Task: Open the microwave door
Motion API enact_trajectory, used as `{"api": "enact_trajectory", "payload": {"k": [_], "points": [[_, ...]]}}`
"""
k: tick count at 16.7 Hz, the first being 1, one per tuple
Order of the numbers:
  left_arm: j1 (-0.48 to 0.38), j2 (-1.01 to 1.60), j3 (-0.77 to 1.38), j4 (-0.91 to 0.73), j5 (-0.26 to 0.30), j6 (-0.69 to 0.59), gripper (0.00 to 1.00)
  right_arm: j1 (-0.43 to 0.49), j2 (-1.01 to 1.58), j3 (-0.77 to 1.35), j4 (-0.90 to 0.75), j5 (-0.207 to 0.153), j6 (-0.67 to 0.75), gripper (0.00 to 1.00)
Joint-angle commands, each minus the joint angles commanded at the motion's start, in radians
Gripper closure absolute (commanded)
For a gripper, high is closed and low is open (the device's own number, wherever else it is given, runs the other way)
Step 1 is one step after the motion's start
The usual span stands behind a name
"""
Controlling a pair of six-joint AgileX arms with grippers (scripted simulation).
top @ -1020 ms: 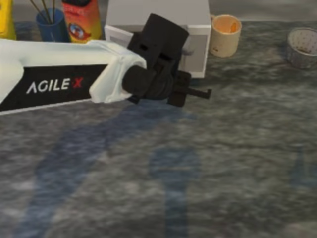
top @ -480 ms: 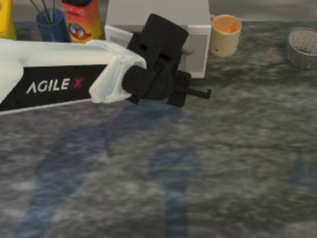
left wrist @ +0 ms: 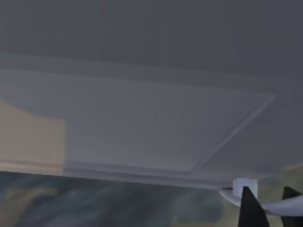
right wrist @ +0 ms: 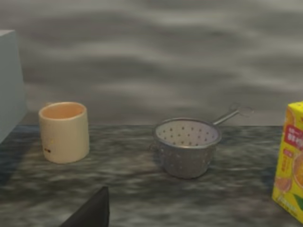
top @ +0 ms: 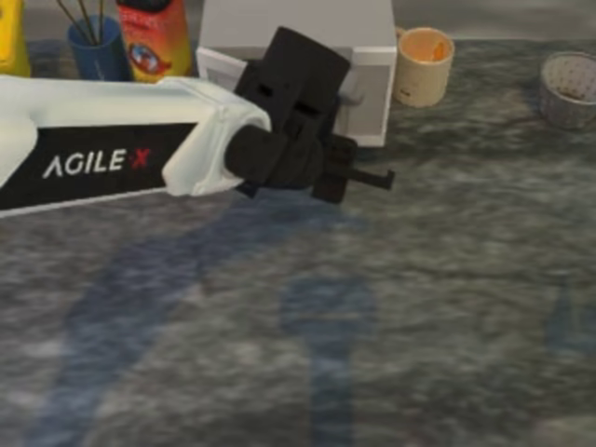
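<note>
Top view: "AGILE X" is read on the white left arm [top: 102, 158], which reaches in from the left. The microwave [top: 307, 37] is seen at the far middle of the surface [top: 419, 298], its long axis left to right, its front facing the near edge. The door [top: 223, 67] is noted at the front's left part, swung slightly outward. The left hand [top: 358, 177] is placed just before the front; its fingers point right. A beige cup [top: 424, 65] stands just right of the microwave, a metal strainer [top: 568, 88] farther right. A blue pen cup [top: 96, 45] and a red-orange carton [top: 154, 37] stand to the left; the carton's print is unreadable.

Left wrist view: the door fills the frame, its pale handle [left wrist: 265, 201] lying between the two dark fingertips [left wrist: 248, 210]. The hand is clenched on the handle.

Right wrist view: cup, strainer and a yellow carton [right wrist: 289, 158] are seen; its lettering is illegible. The right hand's state cannot be told.
</note>
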Motion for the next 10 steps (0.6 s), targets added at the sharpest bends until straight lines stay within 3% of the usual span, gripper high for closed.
{"api": "enact_trajectory", "payload": {"k": [10], "points": [[0.012, -0.015, -0.025, 0.011, 0.016, 0.028, 1.00, 0.000, 0.000, 0.000, 0.000, 0.000, 0.000, 0.00]]}}
